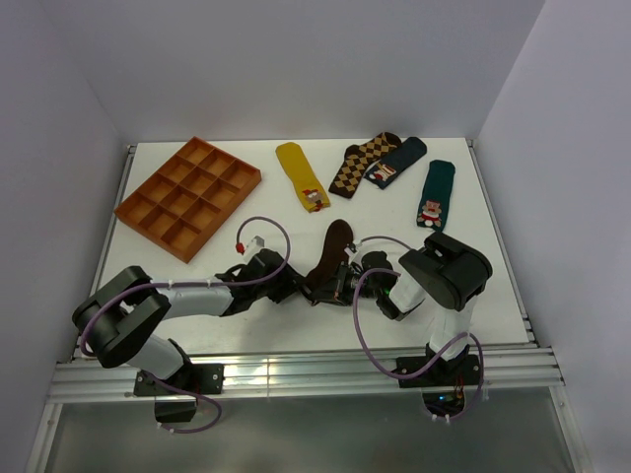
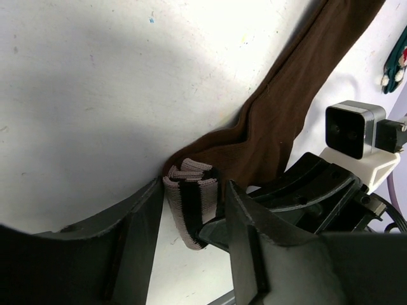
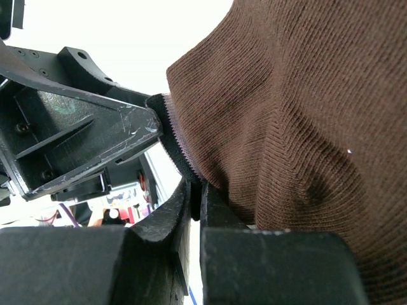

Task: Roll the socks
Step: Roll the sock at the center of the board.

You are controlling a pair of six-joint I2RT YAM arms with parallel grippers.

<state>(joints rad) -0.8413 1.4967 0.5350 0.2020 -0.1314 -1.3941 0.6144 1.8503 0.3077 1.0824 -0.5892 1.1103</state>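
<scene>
Your white table [image 1: 493,202] carries an orange compartment tray [image 1: 148,234] at the far left. To the tray's right, along the far side, lie a yellow sock [image 1: 300,174], a diamond sock [image 1: 357,168] touching a navy sock [image 1: 397,161], and a green sock [image 1: 435,194]. The brown sock [image 1: 330,254] lies mid-table toward the near edge, toe pointing away.

Five socks are in view: one plain dark brown sock [image 1: 333,246] right at the fingertips, and four farther out beyond them, namely one mustard yellow sock [image 1: 299,169], one diamond-patterned sock [image 1: 360,163], one navy sock [image 1: 399,161] and one green sock [image 1: 435,192]. One orange tray [image 1: 155,175] of twelve compartments sits ahead and to the left. There are two grippers, the left gripper [image 1: 301,288] and the right gripper [image 1: 330,288].
</scene>
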